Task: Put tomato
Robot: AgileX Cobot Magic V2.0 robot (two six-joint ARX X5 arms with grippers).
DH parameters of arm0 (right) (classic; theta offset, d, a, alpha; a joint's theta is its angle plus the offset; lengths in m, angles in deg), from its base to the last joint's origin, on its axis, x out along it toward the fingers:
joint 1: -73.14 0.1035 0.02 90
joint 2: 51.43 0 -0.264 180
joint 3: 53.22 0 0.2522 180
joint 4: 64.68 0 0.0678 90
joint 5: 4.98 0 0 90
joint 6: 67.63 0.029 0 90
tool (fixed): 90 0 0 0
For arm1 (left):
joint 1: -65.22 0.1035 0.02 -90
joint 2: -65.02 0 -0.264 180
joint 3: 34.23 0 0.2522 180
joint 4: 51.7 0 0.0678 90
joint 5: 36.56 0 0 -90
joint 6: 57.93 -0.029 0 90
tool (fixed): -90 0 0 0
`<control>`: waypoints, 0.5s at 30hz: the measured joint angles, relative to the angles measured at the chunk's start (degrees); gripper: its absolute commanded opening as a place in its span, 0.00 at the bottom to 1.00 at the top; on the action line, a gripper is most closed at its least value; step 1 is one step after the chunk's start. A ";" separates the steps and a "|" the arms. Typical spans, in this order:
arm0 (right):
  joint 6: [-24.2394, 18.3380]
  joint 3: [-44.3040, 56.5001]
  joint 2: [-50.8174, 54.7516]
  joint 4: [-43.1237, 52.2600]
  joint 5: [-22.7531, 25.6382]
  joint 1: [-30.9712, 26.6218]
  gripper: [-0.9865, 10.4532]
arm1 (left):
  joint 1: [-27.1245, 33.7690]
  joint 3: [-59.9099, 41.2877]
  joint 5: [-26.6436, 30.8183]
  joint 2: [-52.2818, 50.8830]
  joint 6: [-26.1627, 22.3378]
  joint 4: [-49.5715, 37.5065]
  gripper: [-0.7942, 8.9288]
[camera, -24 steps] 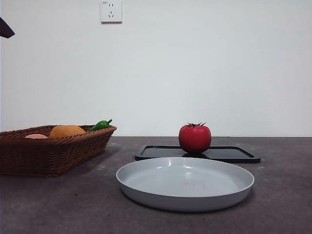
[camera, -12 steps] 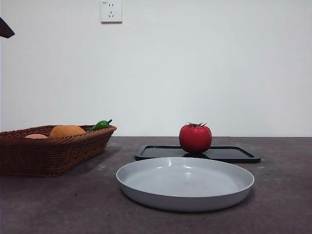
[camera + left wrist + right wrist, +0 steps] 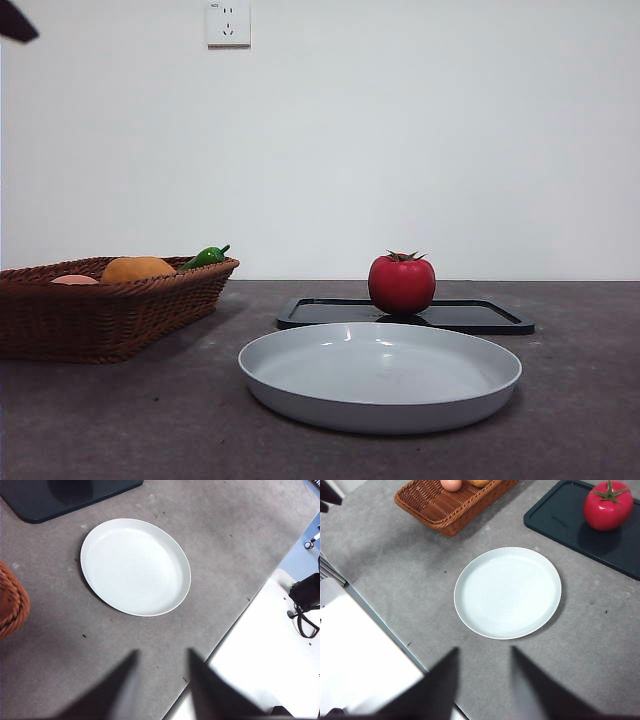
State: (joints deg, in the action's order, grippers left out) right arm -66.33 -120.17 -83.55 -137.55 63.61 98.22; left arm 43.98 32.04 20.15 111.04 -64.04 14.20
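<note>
The tomato (image 3: 401,284) — glossy red, round, with a dark green star-shaped stem — sits on the flat black rectangular tray (image 3: 480,316), just behind the round white plastic plate (image 3: 380,375), which we take as our landmark. Nothing holds it. We judge the task is done: the tomato is on the tray, the plate lies bare on the grey table (image 3: 580,420), and both arms hang high above it.

From largest to smallest beside the plate: the brown woven wicker basket (image 3: 100,310) stands well apart to one side, holding an orange round fruit (image 3: 138,268), a pale pink round item (image 3: 75,280) and a small green pepper (image 3: 206,256).

The left gripper (image 3: 161,680) hovers over the near edge of the table by the plate, jaws closing and empty; the right gripper (image 3: 483,675) does likewise, jaws parted with nothing between them.

The front view shows the tomato upright on the tray, but almost nothing of the arms — only a dark tip at a top corner. The right wrist view shows from above that the tomato is well clear of the plate. The left wrist view misses the tomato entirely.
</note>
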 measured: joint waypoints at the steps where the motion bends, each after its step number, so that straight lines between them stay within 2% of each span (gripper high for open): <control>1: 0.00 0.00 0.00 0.02 0.00 0.00 0.09 | 0.00 0.00 0.00 0.00 0.00 -0.02 0.09; 15: 0.00 0.00 0.00 2.05 0.24 0.00 0.09 | 0.00 0.00 0.00 0.00 0.00 -0.07 0.09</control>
State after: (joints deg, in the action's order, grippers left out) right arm -66.33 -120.17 -83.55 -135.50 63.85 98.22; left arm 43.98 32.04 20.15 111.04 -64.04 14.13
